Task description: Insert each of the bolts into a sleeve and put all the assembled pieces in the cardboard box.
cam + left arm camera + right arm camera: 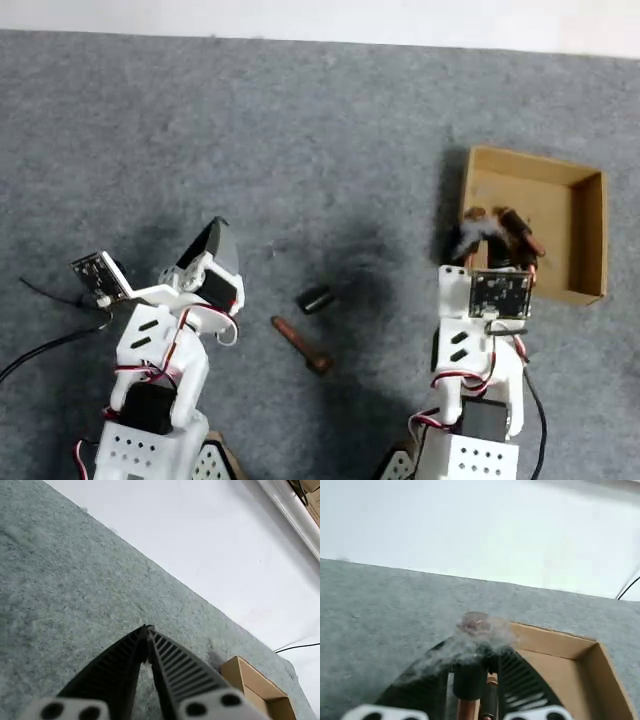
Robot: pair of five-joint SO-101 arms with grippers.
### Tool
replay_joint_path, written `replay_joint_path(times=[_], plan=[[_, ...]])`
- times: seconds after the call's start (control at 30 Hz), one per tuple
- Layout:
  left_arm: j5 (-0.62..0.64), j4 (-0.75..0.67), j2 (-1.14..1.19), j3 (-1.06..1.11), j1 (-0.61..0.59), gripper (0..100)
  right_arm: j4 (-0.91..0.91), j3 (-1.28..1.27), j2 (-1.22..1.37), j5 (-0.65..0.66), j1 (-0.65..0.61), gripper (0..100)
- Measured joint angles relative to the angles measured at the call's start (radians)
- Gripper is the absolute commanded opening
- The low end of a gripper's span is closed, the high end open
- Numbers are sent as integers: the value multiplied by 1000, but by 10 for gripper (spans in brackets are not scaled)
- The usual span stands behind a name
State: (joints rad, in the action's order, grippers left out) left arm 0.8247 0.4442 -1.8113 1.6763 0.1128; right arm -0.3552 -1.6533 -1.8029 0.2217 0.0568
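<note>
Right gripper [474, 647] is clamping a bolt-and-sleeve piece [470, 680]: black sleeve pinched between the fingers, copper-coloured bolt showing alongside it. Part of it is blurring out, so I can't tell how far the bolt is seated. In the high view the right gripper [490, 232] is hanging over the near-left edge of the cardboard box [586, 240], which is sitting at the right side of the grey mat [300, 140]. A loose sleeve [316, 298] and a loose bolt [300, 343] are lying on the mat between the two arms, near each other but not touching, well apart from the box. Left gripper [147, 630] is sitting pinched closed with nothing in it, tips meeting, pointing out over bare mat left of the loose parts.
</note>
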Motion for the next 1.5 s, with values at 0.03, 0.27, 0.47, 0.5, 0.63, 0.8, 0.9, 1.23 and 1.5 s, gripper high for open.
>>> replay_joint_path(times=[0.03,0.27,0.47,0.5,0.63,0.8,0.9,1.23,1.5], plan=[[0,0,0,0,0,5,0,14,29,0,5,5],[0,46,0,0,0,5,0,342,509,-2,57,5],[0,91,0,0,0,5,-77,756,1091,-9,153,5],[-3,95,0,0,0,5,-107,816,1178,-9,166,5],[-6,109,0,0,0,5,-201,1005,1484,-9,206,5],[-6,109,0,0,0,5,-221,1102,1711,-9,245,9],[-6,109,0,0,0,5,-221,1109,1765,-11,262,9],[-6,109,0,0,0,5,-224,1109,1783,-12,338,87],[-6,109,0,0,0,5,-226,1111,1783,-11,404,221]])
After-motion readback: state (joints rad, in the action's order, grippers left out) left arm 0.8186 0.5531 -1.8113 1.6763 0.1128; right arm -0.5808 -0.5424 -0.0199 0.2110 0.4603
